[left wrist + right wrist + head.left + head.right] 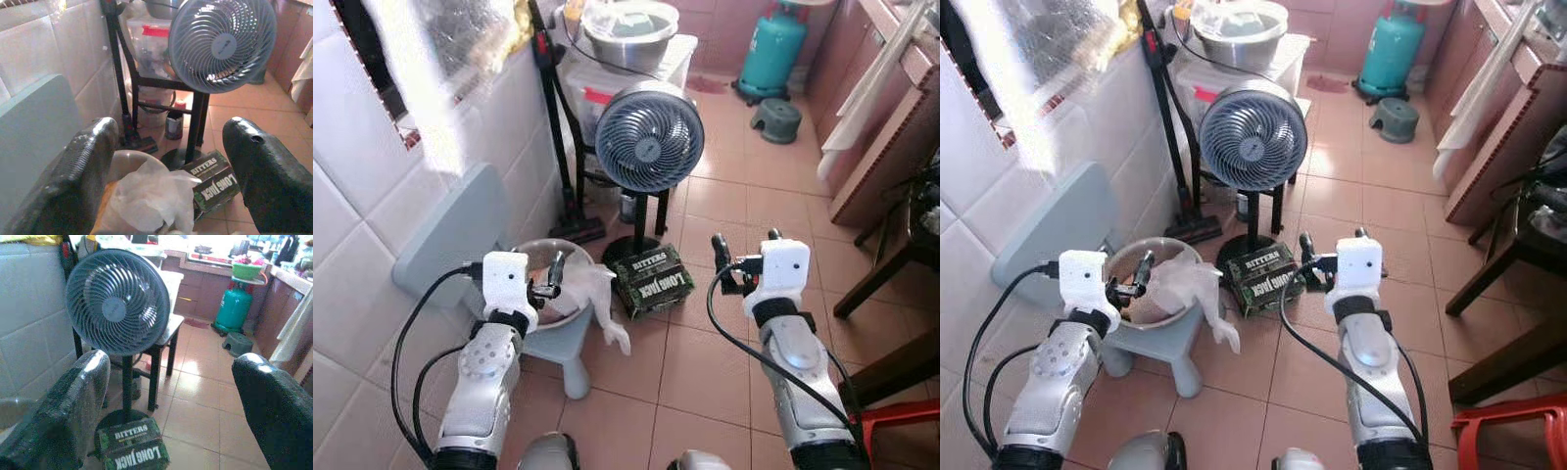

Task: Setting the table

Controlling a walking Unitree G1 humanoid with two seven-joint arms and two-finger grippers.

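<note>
Both arms up: left gripper (551,277) spread over the brown bowl (570,305) holding crumpled white plastic (597,294), on a pale blue plastic chair (563,345). Right gripper (745,253) spread above the floor tiles. Between them, a green box (652,279) reads "BITTERS" and "LONG JACK". Behind it, a grey pedestal fan (649,136); farther back, a steel basin (630,37) and teal gas cylinder (771,51).

two silver arms, smooth metal-look forearm shells with round screw recesses, dark band at each wrist. white boxy wrist module on each, small dark dots on the face. left gripper (551,277) and right gripper (745,257): two long black fingers each, glossy, textured, rounded tips; left wrist view shows scuffed pale specks on fingers (85,171), right wrist view shows glossy highlights on fingers (73,401). black cables looping from each white module down along the forearms. grey rounded body parts at bottom edge.
</note>
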